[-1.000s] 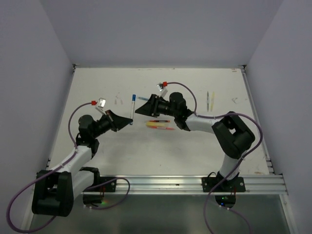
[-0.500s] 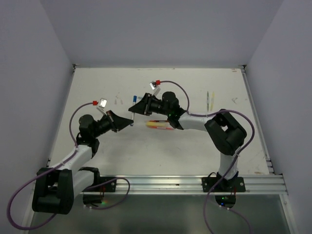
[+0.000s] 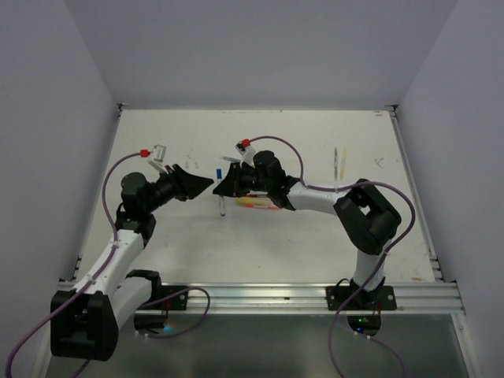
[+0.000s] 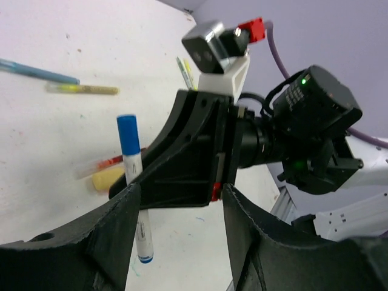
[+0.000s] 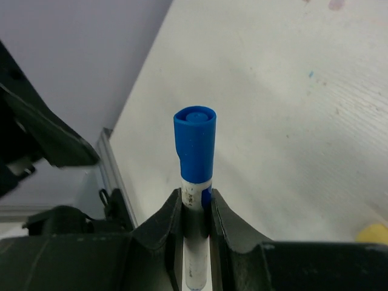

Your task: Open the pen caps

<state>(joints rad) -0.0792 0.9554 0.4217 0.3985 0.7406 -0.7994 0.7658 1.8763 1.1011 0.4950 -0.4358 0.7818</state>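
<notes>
A blue-and-white pen (image 3: 222,206) stands upright over the table's middle, its blue pen cap (image 3: 219,171) on top. My right gripper (image 3: 224,187) is shut on the white barrel just under the cap. In the right wrist view the cap (image 5: 194,142) sticks up above the gripper (image 5: 197,206). My left gripper (image 3: 201,183) is open just left of the pen, touching nothing. In the left wrist view its fingers (image 4: 97,236) frame the right gripper's black body, with the pen (image 4: 142,230) and cap (image 4: 127,130) to the left.
Red and yellow pens (image 3: 257,202) lie on the table under the right arm. Two yellow-green pens (image 3: 339,161) lie at the far right. A blue pen (image 4: 36,71) and a yellow pen (image 4: 85,90) lie farther back. Walls close in on the table at left, right and back.
My left gripper let go of the pen's lower end, opened and rose a little. My right gripper moved left and closed on the pen below the cap.
</notes>
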